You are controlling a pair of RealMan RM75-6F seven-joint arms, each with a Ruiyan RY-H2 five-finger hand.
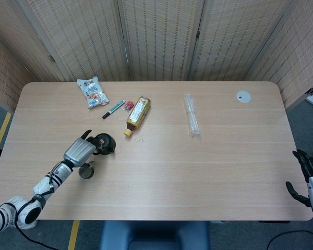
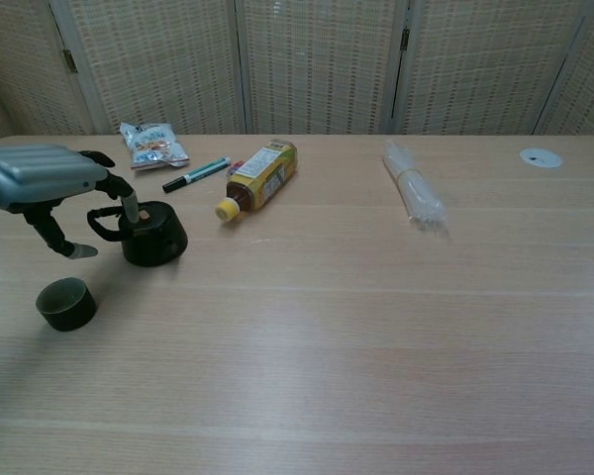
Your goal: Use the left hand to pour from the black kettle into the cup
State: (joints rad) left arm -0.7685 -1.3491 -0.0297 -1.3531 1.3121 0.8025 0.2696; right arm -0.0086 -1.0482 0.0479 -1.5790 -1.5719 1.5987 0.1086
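The left robot hand (image 2: 42, 178) hovers over the handle side of the black kettle (image 2: 151, 234), which stands upright near the counter's (image 2: 376, 327) left edge, towards the front. Its fingers (image 2: 129, 203) hang apart, one reaching down to the kettle's lid and the thumb dropping on the outer side of the handle loop; nothing looks gripped, though whether that fingertip actually touches the lid cannot be told. The kettle lies just to the hand's right and slightly farther from the robot, its handle pointing towards the left edge and so towards the hand. The cup (image 2: 65, 303) sits upright nearer the front edge, apart from the kettle and below the hand in the chest view; in the head view the left robot hand (image 1: 79, 151) covers only a bit of the cup's rim, and the kettle (image 1: 105, 144) shows only past its fingers. The right robot hand (image 1: 308, 174) hangs off the counter's front right corner, far from both, fingers apart and holding nothing, partly cut off by the frame. The grasp appears not yet made. The kettle's spout is hard to make out.
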